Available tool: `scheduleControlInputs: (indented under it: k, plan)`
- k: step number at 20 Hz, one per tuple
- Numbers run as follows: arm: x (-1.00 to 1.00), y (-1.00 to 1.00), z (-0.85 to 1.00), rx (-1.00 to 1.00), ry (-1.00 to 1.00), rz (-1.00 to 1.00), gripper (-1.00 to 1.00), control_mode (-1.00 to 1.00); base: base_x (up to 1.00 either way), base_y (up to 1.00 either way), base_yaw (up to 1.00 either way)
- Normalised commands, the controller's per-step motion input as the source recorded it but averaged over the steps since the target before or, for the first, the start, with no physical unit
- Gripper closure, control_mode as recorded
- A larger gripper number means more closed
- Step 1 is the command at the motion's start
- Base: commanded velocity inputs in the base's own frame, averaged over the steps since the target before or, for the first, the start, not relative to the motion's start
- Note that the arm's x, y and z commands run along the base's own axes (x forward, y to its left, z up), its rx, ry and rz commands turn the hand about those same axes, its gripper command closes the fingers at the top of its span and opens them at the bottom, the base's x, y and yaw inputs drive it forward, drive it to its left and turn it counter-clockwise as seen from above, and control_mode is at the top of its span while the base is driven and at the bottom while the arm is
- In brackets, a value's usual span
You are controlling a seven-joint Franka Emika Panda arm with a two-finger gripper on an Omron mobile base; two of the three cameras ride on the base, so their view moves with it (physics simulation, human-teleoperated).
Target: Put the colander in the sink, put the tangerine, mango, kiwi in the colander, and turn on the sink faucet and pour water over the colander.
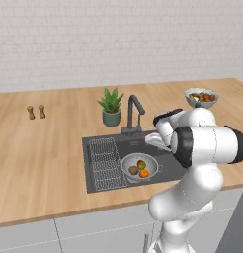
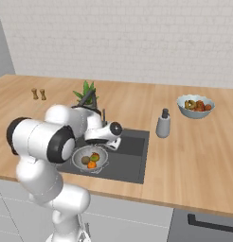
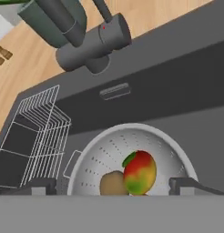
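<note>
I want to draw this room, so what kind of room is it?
It looks like a kitchen. A long wooden counter holds a dark sink with a tall faucet, a colander of fruit sits in that sink, and a fruit bowl stands on the counter.

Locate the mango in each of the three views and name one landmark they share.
Left base view: the mango lies in the colander, low and right of centre in the sink.
Right base view: the mango sits in the colander, left of centre, below the arm's wrist.
Hand view: the mango is at bottom centre, between the finger tips.
Shared landmark: the sink faucet behind the basin.
</note>
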Motion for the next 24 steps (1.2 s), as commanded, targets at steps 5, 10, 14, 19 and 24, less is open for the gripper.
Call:
scheduleControlInputs:
  k: [5, 10, 14, 19, 24]
  plan:
    - [0.18, -0.28, 0.91, 0.20, -0.07, 0.02, -1.00, -1.00, 0.00, 0.00, 0.00]
    - [0.39, -0.02, 0.28, 0.20, -0.03, 0.05, -1.00, -1.00, 0.00, 0.00, 0.00]
    - [0.49, 0.00, 0.01, 0.19, -0.02, 0.08, -1.00, -1.00, 0.00, 0.00, 0.00]
    - [0.15, 0.16, 0.00, 0.11, -0.09, 0.11, -1.00, -1.00, 0.00, 0.00, 0.00]
    - [0.17, 0.25, 0.00, 0.02, -0.19, 0.08, -1.00, -1.00, 0.00, 0.00, 0.00]
